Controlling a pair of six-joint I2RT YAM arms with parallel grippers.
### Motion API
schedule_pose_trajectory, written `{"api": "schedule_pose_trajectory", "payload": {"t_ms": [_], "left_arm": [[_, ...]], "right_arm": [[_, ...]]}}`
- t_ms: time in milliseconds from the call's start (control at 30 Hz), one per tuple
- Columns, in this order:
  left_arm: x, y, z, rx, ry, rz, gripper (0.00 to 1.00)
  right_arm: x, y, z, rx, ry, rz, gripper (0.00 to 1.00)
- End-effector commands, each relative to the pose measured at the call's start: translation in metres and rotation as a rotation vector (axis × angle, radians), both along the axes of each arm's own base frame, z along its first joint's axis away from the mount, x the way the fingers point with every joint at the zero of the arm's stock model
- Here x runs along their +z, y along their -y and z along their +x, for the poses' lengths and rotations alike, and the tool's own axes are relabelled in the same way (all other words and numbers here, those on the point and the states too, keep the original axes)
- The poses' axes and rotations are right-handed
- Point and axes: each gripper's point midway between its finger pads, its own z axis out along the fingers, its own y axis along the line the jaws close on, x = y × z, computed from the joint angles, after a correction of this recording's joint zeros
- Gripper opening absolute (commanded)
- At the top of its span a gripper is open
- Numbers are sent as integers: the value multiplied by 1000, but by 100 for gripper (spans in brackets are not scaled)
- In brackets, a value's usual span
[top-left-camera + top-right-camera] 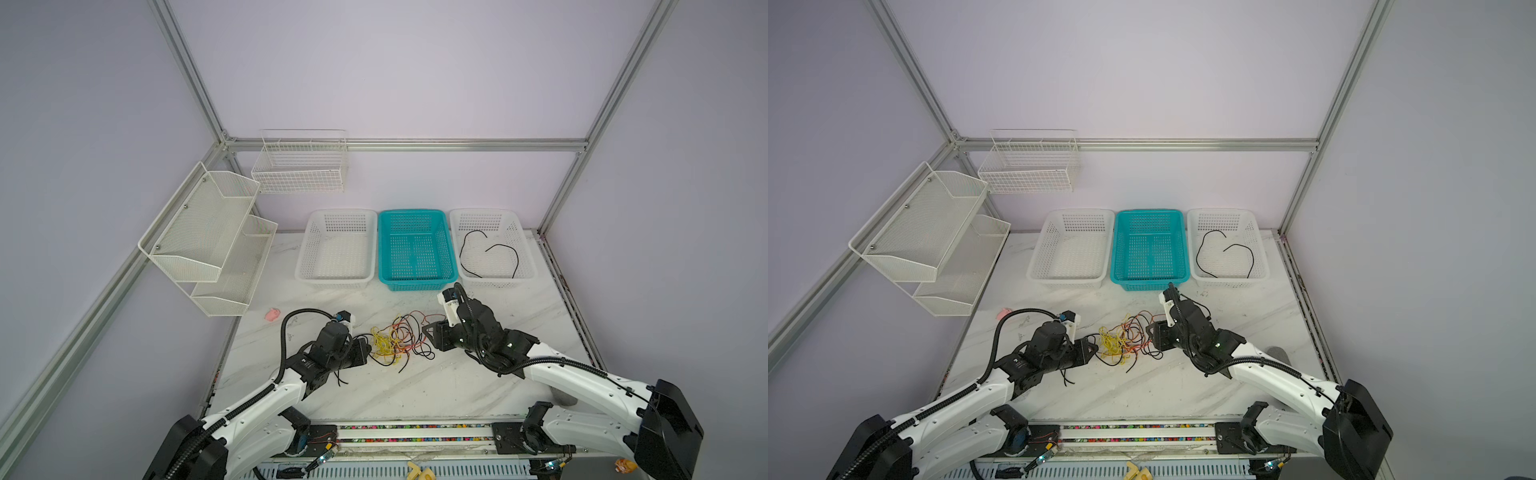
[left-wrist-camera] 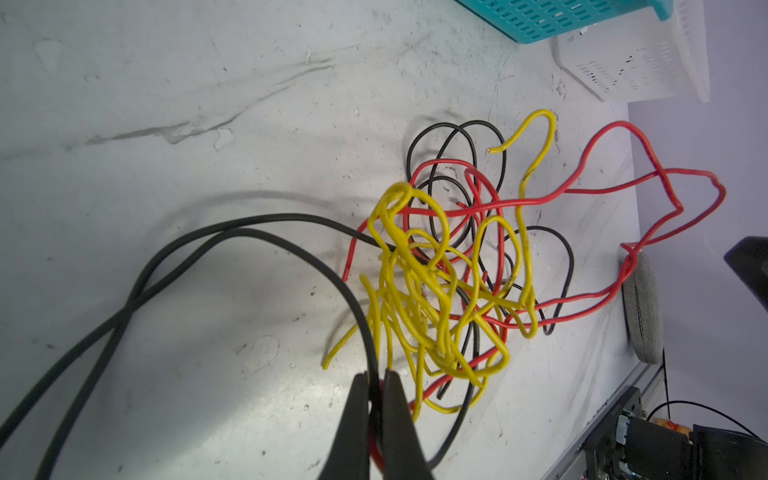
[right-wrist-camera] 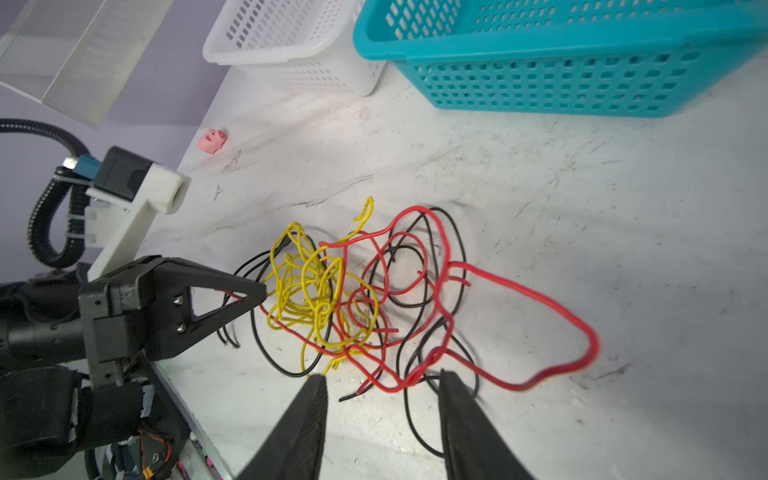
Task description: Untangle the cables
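Red, yellow and black cables lie tangled on the table; left claw, at their left edge, pinches a black strand; right claw, spread, faces a red loop just ahead.

Top views: two, mounted high at the near side of the table, angled down across it toward the back wall, nearly the same field. Wrist views: two, close and low, facing the cables from opposite sides; all four share that tangle
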Motion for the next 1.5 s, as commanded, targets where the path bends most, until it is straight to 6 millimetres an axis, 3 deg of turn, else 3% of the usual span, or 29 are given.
{"api": "schedule_pose_trajectory", "payload": {"t_ms": [0, 133, 267, 367, 533, 667, 1133, 1233, 1367, 1467], "left_arm": [[-5, 0, -3, -22, 6, 4, 0], [-5, -1, -4, -24, 10, -1, 0], [-6, -2, -6, -22, 14, -2, 0], [-8, -1, -7, -22, 11, -8, 0], [-11, 0, -6, -24, 5, -11, 0], [-16, -1, -7, -24, -5, -6, 0], [-39, -6, -12, -16, -74, 45, 0], [-40, -8, -14, -11, -78, 54, 0], [-37, -7, -14, -15, -66, 39, 0], [-35, -11, -15, -10, -56, 57, 0]], "right_arm": [[-4, 0, 19, -63, 37, -45, 47], [-28, 5, 28, -106, 21, -120, 46], [-29, 2, 32, -110, 35, -103, 44], [-26, -6, 31, -77, 42, -75, 23], [-10, -17, 25, -20, 70, 14, 1], [9, -11, 21, -29, 110, 46, 0], [110, 36, 15, -193, 227, 137, 0], [115, 47, 17, -225, 240, 88, 0], [91, 50, 20, -229, 190, -14, 0], [94, 61, 19, -265, 203, -22, 0]]}}
